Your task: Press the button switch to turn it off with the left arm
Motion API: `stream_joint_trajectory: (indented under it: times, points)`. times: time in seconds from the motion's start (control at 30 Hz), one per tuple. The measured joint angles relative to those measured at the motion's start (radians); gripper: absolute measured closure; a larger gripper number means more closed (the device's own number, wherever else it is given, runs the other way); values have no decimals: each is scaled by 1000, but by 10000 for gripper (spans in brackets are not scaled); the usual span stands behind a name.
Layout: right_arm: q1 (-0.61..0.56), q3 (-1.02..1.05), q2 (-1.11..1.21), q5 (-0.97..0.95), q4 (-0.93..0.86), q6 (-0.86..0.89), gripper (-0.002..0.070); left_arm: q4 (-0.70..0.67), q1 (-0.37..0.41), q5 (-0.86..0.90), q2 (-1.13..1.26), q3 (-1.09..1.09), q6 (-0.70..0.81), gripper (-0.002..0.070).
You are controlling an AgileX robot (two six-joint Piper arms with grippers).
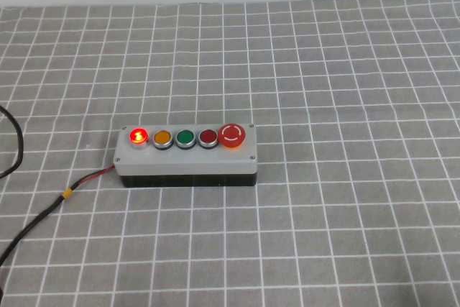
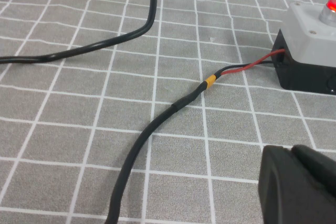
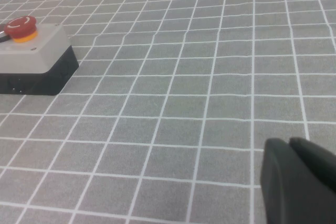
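The button switch [image 1: 138, 136] is small, round and lit bright red, at the left end of the row on the grey button box [image 1: 187, 161]. An edge of it shows in the left wrist view [image 2: 332, 4], on the box's corner [image 2: 310, 40]. Neither arm shows in the high view. My left gripper [image 2: 292, 150] shows only in its wrist view, low over the cloth and well short of the box, fingers closed together and empty. My right gripper [image 3: 289, 142] is also shut and empty, over bare cloth far from the box [image 3: 31, 59].
Orange [image 1: 162, 137], green [image 1: 185, 137] and dark red [image 1: 208, 136] buttons and a large red mushroom button [image 1: 232, 135] fill the row. A black cable [image 2: 157, 124] with a yellow band [image 2: 209, 81] runs from the box's left end across the grey checked cloth [image 1: 323, 235].
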Motion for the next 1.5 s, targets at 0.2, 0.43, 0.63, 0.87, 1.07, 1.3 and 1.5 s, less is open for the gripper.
stream_joint_trajectory:
  times: [0.2,0.43,0.63,0.87,1.07,1.3,1.5]
  points:
    - [0,0,0,0,0,0,692,0,0,0,0,0,0,678]
    - [0,0,0,0,0,0,692,0,0,0,0,0,0,678]
    - [0,0,0,0,0,0,692,0,0,0,0,0,0,678]
    - [0,0,0,0,0,0,692,0,0,0,0,0,0,678]
    - [0,0,0,0,0,0,692,0,0,0,0,0,0,678]
    - [0,0,0,0,0,0,692,0,0,0,0,0,0,678]
    - [0,0,0,0,0,0,692,19,0,-24,0,0,0,678]
